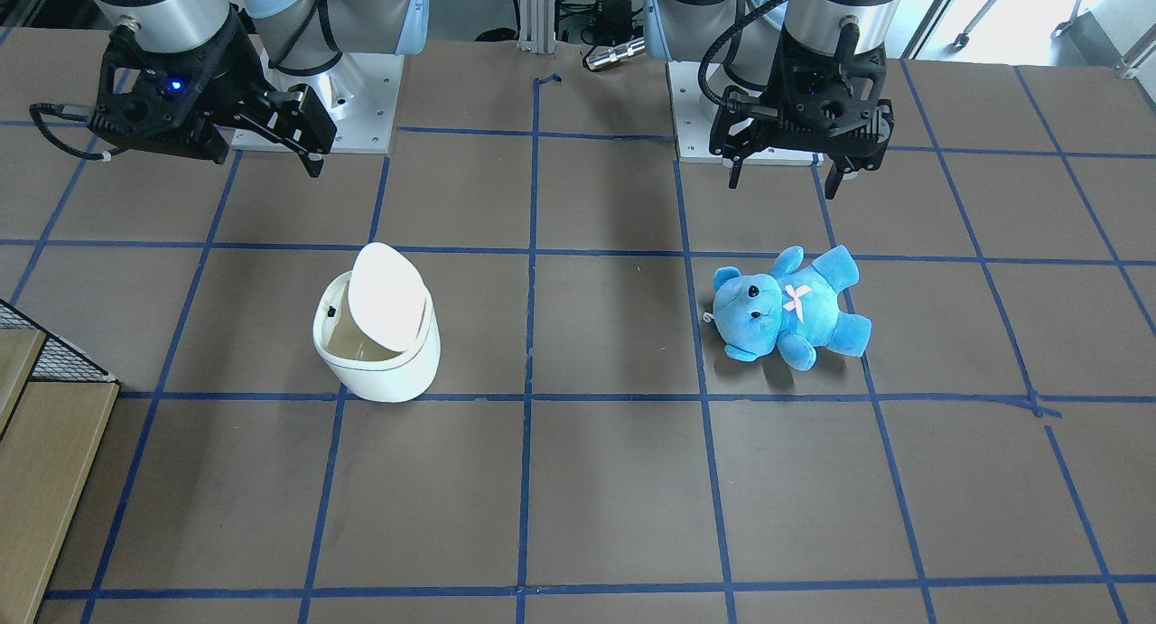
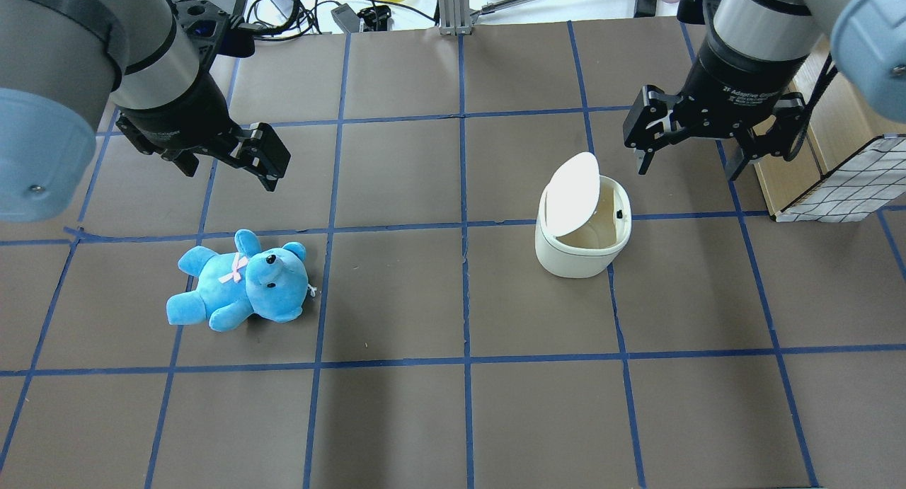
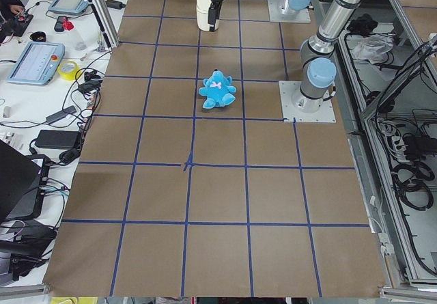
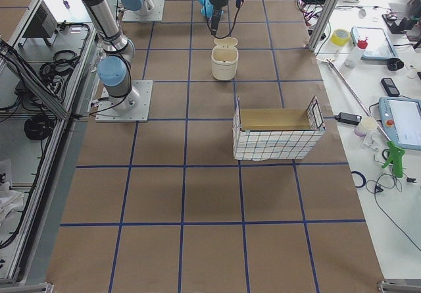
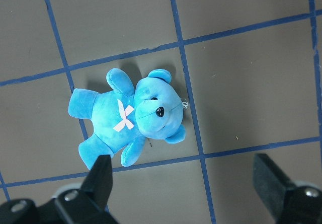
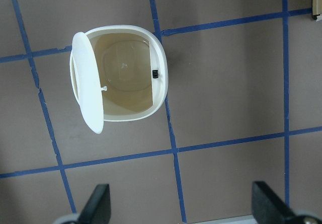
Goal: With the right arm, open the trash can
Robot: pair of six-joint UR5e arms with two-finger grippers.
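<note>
On the brown taped-grid desk [image 2: 396, 418], a small white plastic trash can [image 2: 577, 255] stands with its flat lid [image 2: 572, 194] tipped up. The black right tool [image 2: 686, 167] hangs near it, fingers spread and empty. Well apart, a blue plush bear [image 2: 241, 284] lies near the left tool [image 2: 231, 176], which is also spread. A wire-mesh basket [image 2: 842, 185] sits beside the right arm.

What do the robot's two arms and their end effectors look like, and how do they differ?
The right arm and left arm are both silver tubes with light-blue joint caps, each ending in a black two-finger end effector. The right end effector shows a small blue light and a thin looping cable. A thick black hose arches over the left end effector.
</note>
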